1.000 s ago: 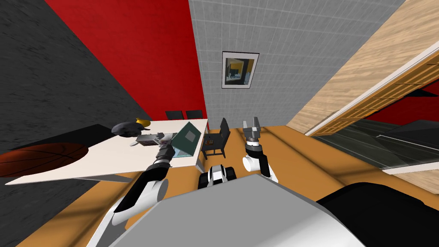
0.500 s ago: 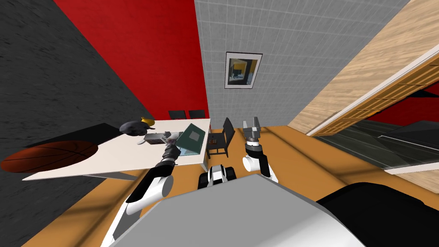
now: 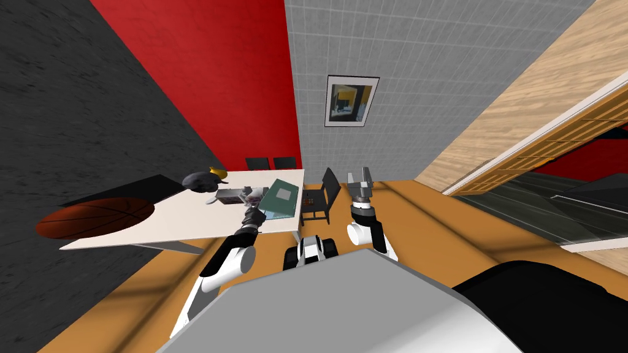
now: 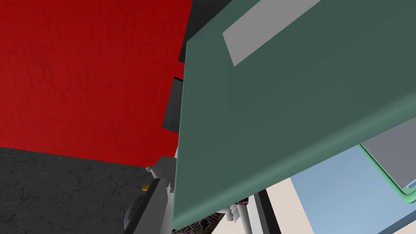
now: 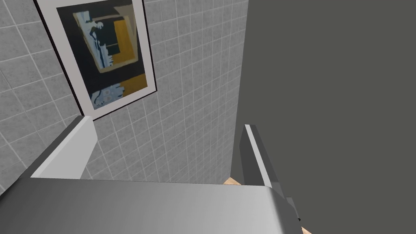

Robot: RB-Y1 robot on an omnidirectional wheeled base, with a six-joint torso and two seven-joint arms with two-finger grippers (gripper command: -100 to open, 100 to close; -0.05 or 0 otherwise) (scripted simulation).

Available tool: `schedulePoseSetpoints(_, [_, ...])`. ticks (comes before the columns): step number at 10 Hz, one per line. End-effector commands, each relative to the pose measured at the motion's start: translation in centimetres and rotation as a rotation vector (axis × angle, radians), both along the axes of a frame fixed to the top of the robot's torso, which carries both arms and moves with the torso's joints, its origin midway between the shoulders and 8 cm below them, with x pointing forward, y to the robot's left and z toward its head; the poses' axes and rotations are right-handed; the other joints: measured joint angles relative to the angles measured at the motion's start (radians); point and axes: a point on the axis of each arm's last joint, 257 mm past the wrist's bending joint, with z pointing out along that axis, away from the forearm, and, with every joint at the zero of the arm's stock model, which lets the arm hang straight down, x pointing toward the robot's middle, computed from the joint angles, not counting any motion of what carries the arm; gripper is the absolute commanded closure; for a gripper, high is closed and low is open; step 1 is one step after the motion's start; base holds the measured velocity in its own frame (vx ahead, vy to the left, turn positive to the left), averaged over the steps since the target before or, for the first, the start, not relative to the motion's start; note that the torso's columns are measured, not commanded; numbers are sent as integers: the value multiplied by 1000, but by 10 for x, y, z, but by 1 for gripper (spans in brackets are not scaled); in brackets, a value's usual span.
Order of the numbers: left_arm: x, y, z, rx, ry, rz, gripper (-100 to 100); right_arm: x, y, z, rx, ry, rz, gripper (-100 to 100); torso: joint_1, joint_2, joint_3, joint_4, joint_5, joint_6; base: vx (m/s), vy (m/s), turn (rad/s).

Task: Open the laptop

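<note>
While the part-open green laptop point(image 3: 281, 197) sits at the table's point(image 3: 172, 220) right edge, the left end effector point(image 3: 254, 212) stands spread at its lid corner; the right end effector point(image 3: 360, 182), off the table, gapes too.

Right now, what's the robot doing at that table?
It's working on opening the laptop on the white table. Its left arm reaches out, with the left gripper at the near edge of the green lid. The lid is partly up, and the left wrist view shows the base under it. The right gripper is held up beside the table, open and empty.
</note>
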Motion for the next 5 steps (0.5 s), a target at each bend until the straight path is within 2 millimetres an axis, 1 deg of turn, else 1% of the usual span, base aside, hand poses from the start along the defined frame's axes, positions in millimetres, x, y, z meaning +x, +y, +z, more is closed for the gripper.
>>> schedulePoseSetpoints(1, [4,-12,-20,-123,8,-5,100,0,0,0,0,0,0,0,0,0,0,0,0,0,-3,79,30])
schedulePoseSetpoints(2, [-1,-7,-11,-92,8,-2,-100,0,0,0,0,0,0,0,0,0,0,0,0,0,16,36,-5])
schedulePoseSetpoints(5, [-14,-3,3,-95,11,3,-100,0,0,0,0,0,0,0,-4,0,0,1,-2,1,36,-19,-11])
